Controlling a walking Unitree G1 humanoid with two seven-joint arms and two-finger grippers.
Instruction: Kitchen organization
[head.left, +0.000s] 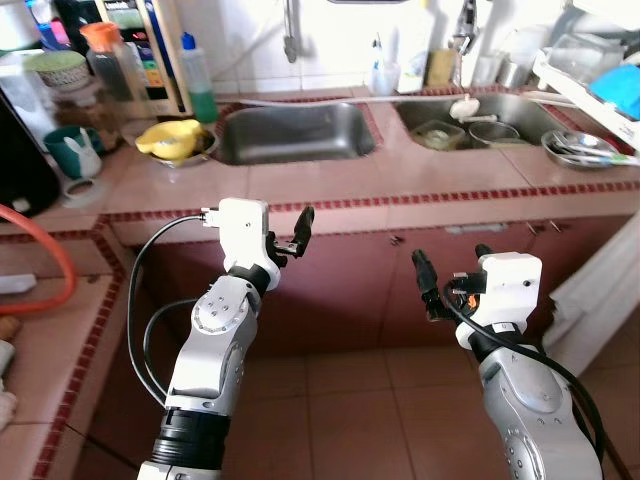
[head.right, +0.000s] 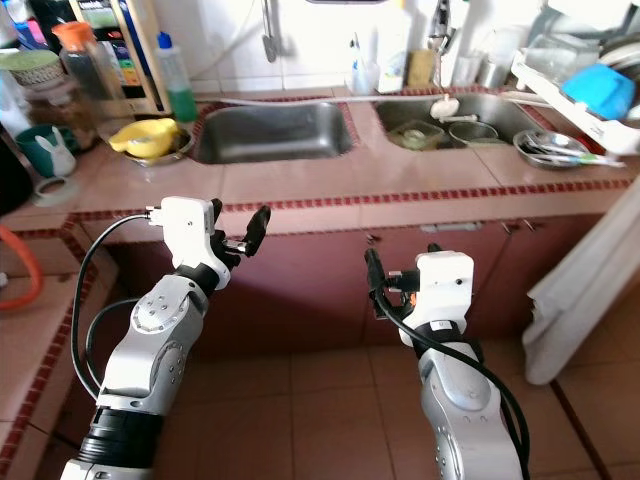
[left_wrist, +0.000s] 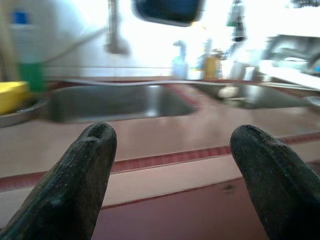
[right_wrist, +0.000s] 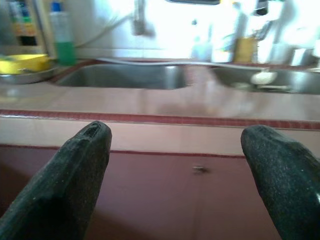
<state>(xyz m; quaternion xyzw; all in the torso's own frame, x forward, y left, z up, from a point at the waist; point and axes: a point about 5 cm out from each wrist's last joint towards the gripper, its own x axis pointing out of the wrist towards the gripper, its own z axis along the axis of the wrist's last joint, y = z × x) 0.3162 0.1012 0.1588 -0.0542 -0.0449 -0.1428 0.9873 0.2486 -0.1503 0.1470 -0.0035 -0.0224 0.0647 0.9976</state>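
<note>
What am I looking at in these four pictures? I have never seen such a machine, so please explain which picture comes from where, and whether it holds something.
This is a humanoid robot standing before a kitchen counter. The two wide pictures come from a stereo camera on its head, looking down at its silver arms. The other two come from cameras on its wrists, looking along the black fingers.

The left gripper and the right gripper are both open and hold nothing; they hang in front of the counter's edge.

On the counter are two steel sinks: the left sink looks empty, the right sink holds bowls. A yellow dish and a green soap bottle stand nearby.
</note>
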